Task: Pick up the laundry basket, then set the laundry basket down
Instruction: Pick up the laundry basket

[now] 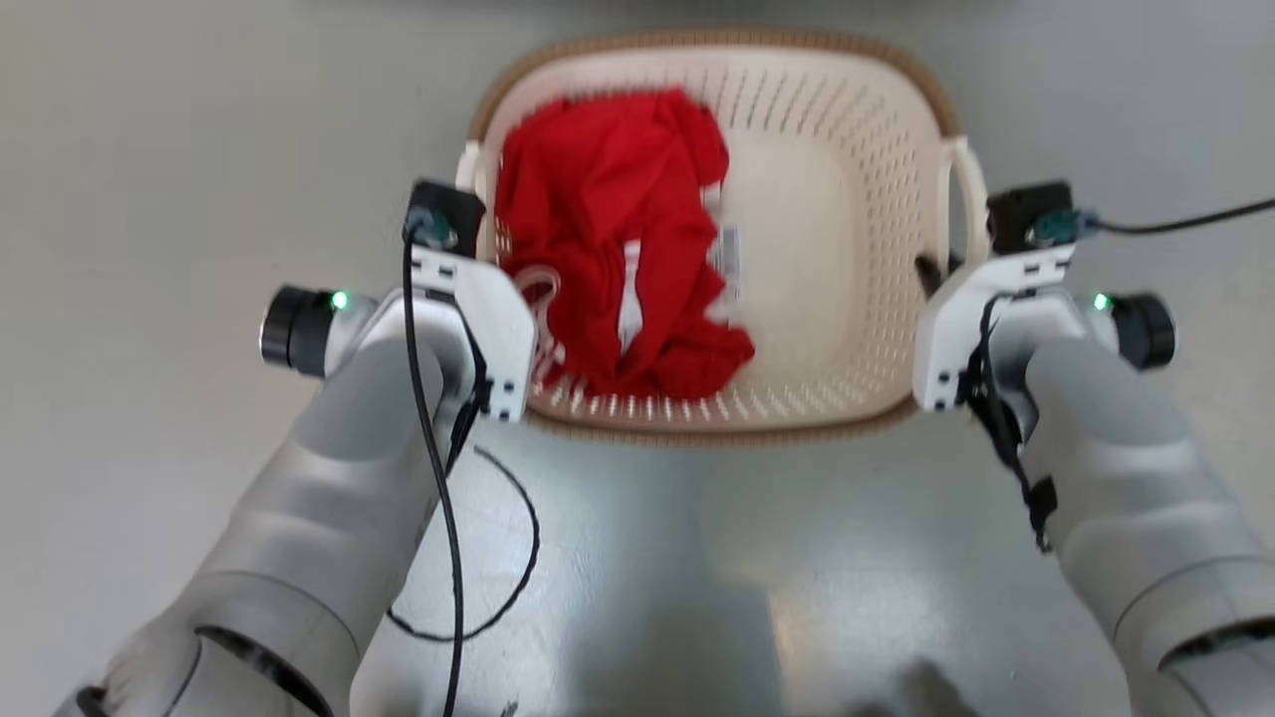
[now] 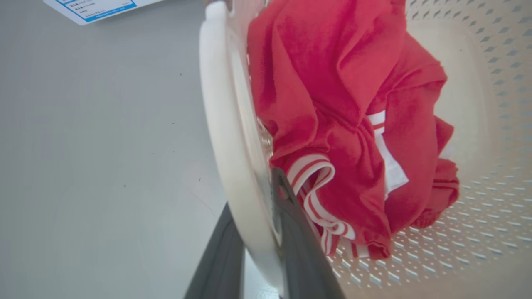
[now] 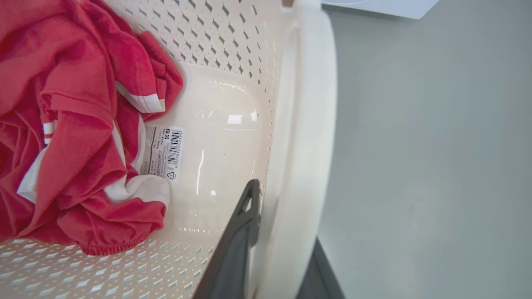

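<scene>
At the bottom of the head view the two pale forearms (image 1: 329, 498) reach up the frame, a loose black cable (image 1: 498, 588) looping on the grey floor (image 1: 149, 149) between them. Just above, each tool sits at one side of the laundry basket (image 1: 847, 249), which fills the upper middle of that frame. In the left wrist view the left tool (image 2: 251, 191) pinches the white loop handle (image 2: 224, 137), one dark finger inside the wall and one outside. The right tool (image 3: 283, 211) grips the other handle (image 3: 307, 124) the same way in its own view. The step in hand looks like the carry; whether the basket is clear of the floor I cannot tell. To do it well, both arms should likely rise and sink at the same rate so that the brown rim (image 1: 717, 40) stays level. The loops are thin and may swivel in the grip, so a slow pace seems wise. The red garment (image 1: 618, 249) lies bunched toward the left of the basket in the head view, beside the left tool. That side probably weighs more and may dip. Farther in, the barcode sticker (image 3: 164, 151) shows on the bare bottom.
</scene>
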### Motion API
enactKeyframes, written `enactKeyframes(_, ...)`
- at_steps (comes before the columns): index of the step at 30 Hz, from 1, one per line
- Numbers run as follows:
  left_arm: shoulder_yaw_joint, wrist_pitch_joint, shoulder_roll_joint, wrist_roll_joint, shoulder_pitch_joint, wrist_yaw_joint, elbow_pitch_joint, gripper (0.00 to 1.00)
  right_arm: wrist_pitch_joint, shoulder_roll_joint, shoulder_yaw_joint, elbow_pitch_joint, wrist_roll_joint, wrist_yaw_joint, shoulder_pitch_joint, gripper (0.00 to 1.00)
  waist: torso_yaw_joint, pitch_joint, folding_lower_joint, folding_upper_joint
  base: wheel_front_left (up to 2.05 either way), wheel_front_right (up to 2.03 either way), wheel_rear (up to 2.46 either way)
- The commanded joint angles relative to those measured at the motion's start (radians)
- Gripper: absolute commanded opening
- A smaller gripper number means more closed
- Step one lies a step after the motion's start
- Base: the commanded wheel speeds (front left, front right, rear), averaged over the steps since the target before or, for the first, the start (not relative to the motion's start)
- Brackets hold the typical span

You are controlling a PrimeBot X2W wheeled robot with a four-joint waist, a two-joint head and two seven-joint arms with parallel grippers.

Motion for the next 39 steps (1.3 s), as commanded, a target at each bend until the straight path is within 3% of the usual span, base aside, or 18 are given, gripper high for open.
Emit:
enactKeyframes(1, 0.005, -0.006, 0.021, 0.003, 0.008, -0.004, -0.008, 0.00, 0.009, 0.022, 0.029, -0.017, 0.001, 0.005, 0.051, 0.00, -0.010, -0.038, -0.0001, 0.0000, 0.00, 0.00, 0.00)
enactKeyframes(11, -0.012, -0.025, 0.021, -0.082, 0.160, 0.041, -0.040, 0.00, 0.073, 0.022, 0.123, -0.042, 0.090, 0.005, 0.195, 0.00, -0.037, -0.224, -0.0001, 0.0000, 0.00, 0.00, 0.00)
enactKeyframes(25, -0.062, 0.027, 0.021, -0.159, 0.320, 0.049, -0.027, 0.00, 0.168, 0.022, 0.261, -0.131, 0.130, 0.005, 0.362, 0.00, -0.057, -0.466, -0.0001, 0.0000, 0.00, 0.00, 0.00)
enactKeyframes(39, -0.118, 0.037, 0.021, -0.220, 0.429, 0.055, -0.069, 0.00, 0.198, 0.022, 0.240, -0.143, 0.141, 0.005, 0.435, 0.00, -0.058, -0.613, -0.0001, 0.0000, 0.00, 0.00, 0.00)
